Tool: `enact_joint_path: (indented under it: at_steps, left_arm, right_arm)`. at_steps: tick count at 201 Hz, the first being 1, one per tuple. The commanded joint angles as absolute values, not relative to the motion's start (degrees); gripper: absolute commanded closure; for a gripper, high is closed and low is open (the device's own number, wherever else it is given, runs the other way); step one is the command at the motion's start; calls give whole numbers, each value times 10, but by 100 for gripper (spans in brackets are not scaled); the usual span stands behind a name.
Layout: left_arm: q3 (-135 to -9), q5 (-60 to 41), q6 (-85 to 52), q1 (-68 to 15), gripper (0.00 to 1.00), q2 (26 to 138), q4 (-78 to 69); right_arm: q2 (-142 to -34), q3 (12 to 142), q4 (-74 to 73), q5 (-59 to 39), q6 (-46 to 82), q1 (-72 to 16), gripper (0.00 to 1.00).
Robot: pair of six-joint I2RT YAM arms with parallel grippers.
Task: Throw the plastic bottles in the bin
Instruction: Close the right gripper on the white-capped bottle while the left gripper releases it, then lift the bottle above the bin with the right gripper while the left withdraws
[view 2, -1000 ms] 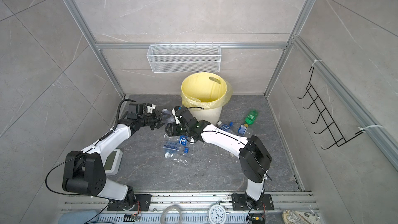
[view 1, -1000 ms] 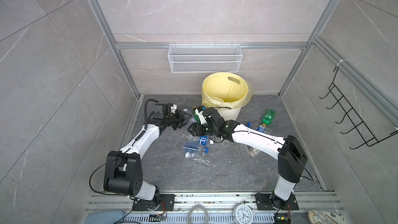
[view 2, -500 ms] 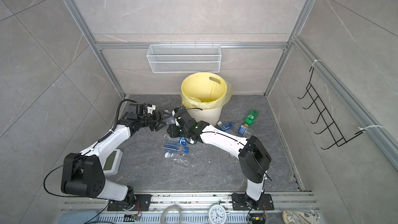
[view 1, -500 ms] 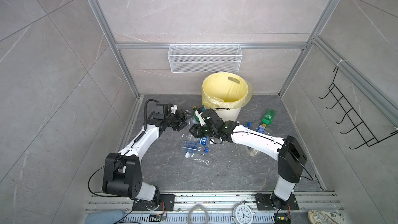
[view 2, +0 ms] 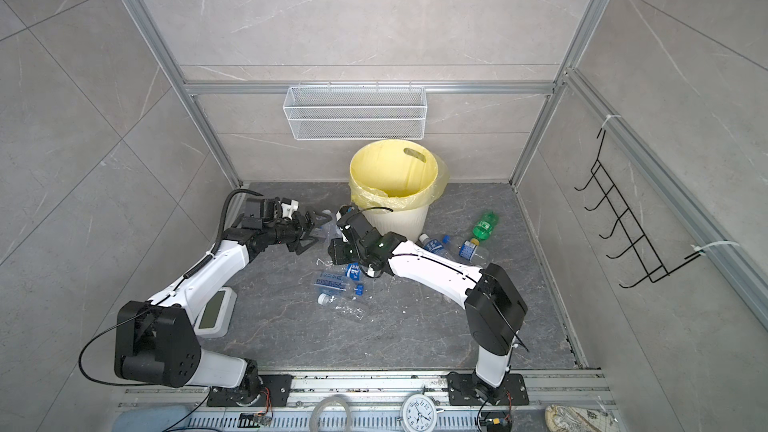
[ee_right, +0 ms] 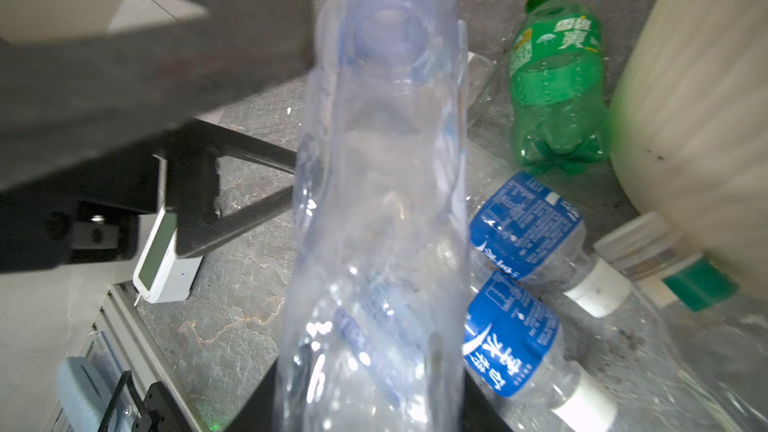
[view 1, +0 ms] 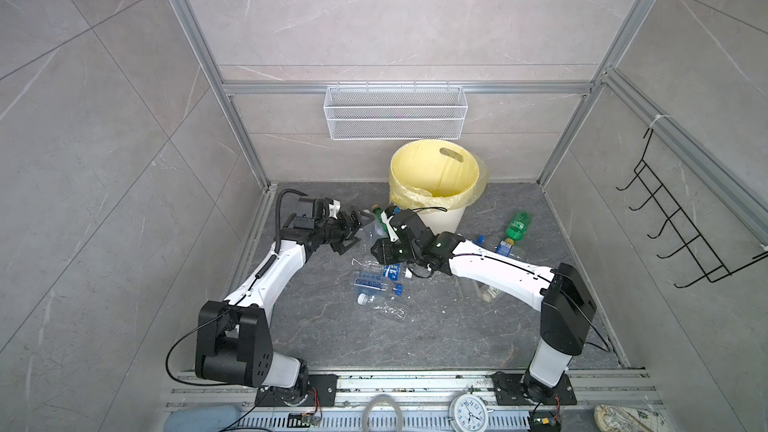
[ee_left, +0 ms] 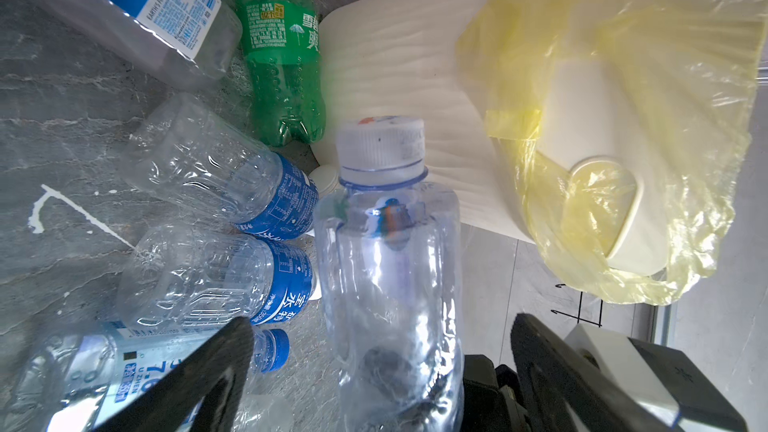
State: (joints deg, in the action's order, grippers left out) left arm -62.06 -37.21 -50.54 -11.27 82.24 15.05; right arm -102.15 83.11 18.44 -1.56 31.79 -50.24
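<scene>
Grey stone-look flooring [view 1: 436, 334] is stretching under your two arms, with grey tiled walls rising around it and a white wire mesh basket [view 1: 395, 118] hanging on the back wall. Your bin [view 1: 442, 218], the cream ribbed bucket lined with a yellow bag, is standing on the floor against that wall, right below the basket.

Your two grippers are meeting just left of the bin. Your right gripper [view 1: 374, 248] is clamping the base end of a clear white-capped bottle [ee_right: 374, 222], which is reaching forward out of its closed jaws. Your left gripper [ee_left: 380, 324] is standing wide open around that same bottle. In the left wrist view its two black fingers [ee_left: 216, 367] are flanking the body with a gap on either side, touching it nowhere that you can see.

You are leaving many other plastic bottles on the floor. A green bottle with a yellow cap [ee_right: 557, 89] is lying just beside the bin's wall, and two clear blue-labelled bottles [ee_right: 528, 226] are lying side by side next to it. A loose cluster of bottles [view 1: 374, 280] is lying near the middle of the floor, close to your right wrist. Right of the bin, a second green bottle [view 1: 516, 226] is lying with a blue-labelled one [view 1: 505, 248] just beside it. A small white device with a screen [view 2: 214, 313] is sitting on the floor by your left arm.
</scene>
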Motion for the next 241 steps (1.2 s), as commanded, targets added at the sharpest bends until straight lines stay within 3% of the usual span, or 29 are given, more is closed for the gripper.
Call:
enact_joint_path:
  at_steps: [1,175,214,241]
  left_arm:
    - [-649,-357,-477,-111,0,799,169]
    - [-679,-321,-370,-108,0,662,142]
    - [-719,-281,-324,-167,0,643,148]
    - [-765,-209,-262,-259,0,648,166]
  right_arm:
    - [-997,857,226,18,299,-503,65]
    - [-958,1046,355,137,172,-498,66]
    - [-961,1138,398,164,141,-483,66]
    - [-957,1210,420,211,114,-478,66]
